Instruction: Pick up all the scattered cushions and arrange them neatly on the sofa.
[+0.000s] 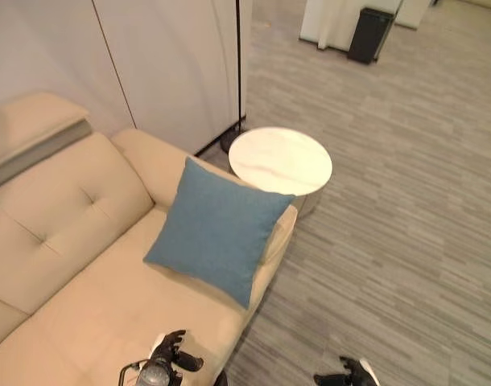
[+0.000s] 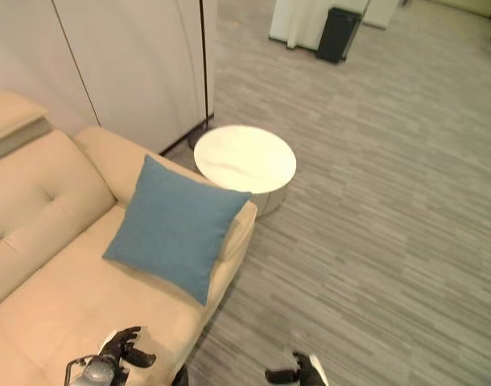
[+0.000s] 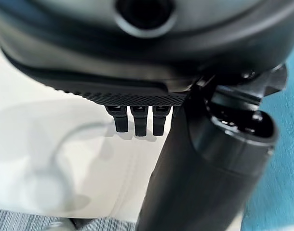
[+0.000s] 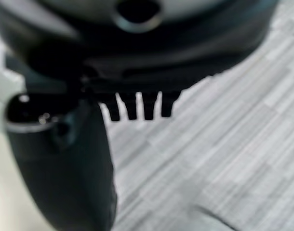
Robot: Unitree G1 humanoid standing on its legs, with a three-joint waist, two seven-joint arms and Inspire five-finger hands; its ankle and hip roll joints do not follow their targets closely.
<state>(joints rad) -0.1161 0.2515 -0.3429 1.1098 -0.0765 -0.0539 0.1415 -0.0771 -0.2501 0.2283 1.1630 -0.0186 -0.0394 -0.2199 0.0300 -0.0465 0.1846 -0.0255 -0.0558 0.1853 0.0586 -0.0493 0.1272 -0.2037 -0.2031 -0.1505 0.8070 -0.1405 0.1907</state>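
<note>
A: So, how far are we getting with the cushions?

B: We are seeing one blue cushion (image 1: 217, 229) already on the sofa (image 1: 68, 241). It is leaning tilted against the armrest at the end nearest the round surface (image 1: 280, 160), with one corner hanging a little past the seat edge. We are judging this one as placed, though maybe not yet very neat.

A: And are more cushions lying on the floor (image 1: 390, 241)?

B: We are not finding any on the carpet that we are looking at. So either the job is nearly finished, or the others are lying outside what we see.

A: What are our robot hands doing?

B: The left robot hand (image 1: 171, 354) is hanging low over the front of the sofa seat, fingers loosely bent and holding nothing. The right robot hand (image 1: 348, 375) is hanging over the floor, also carrying nothing, with relaxed fingers.

A: Are the wrist views adding something?

B: Yes. The left wrist view is showing the cream seat and a blue strip of the cushion just beside the hand. The right wrist view is showing striped carpet past its fingers (image 4: 137, 108). The head views are giving part of the sofa and a dark bin (image 1: 369, 34) far away.
</note>
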